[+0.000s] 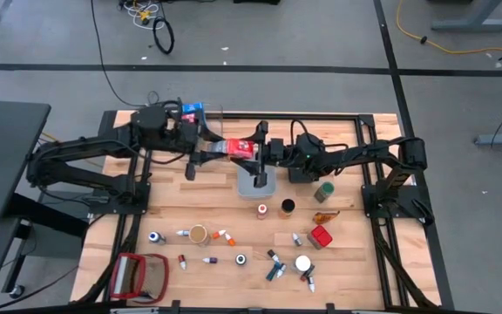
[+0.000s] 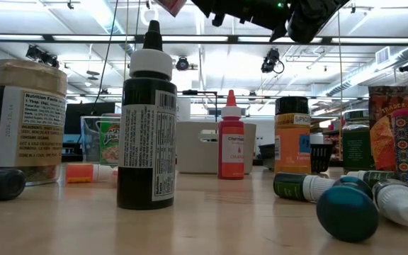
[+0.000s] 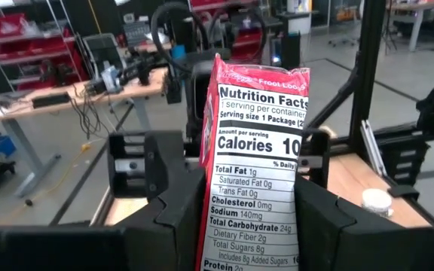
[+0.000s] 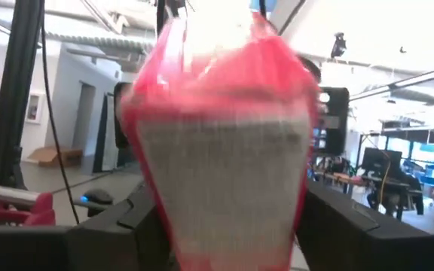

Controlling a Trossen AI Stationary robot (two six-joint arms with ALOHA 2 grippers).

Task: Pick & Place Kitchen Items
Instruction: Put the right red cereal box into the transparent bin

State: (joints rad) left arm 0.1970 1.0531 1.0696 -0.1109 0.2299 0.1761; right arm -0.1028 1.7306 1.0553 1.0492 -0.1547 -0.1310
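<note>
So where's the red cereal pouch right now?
High view: the red cereal pouch is in the air between the left gripper and right gripper, above the grey bin.

Pouch point(image 3: 256, 158): glossy red film, crinkled, matt white printed panel. Table point(image 1: 364, 262): pale wood planks, smooth, slight sheen. Frame point(image 1: 389, 240): black matt metal. Fingers point(image 3: 168, 214): matt black plastic. Dark bottle point(image 2: 146, 134): glossy plastic, paper label. Bin point(image 2: 204, 146): matt grey plastic.
</note>
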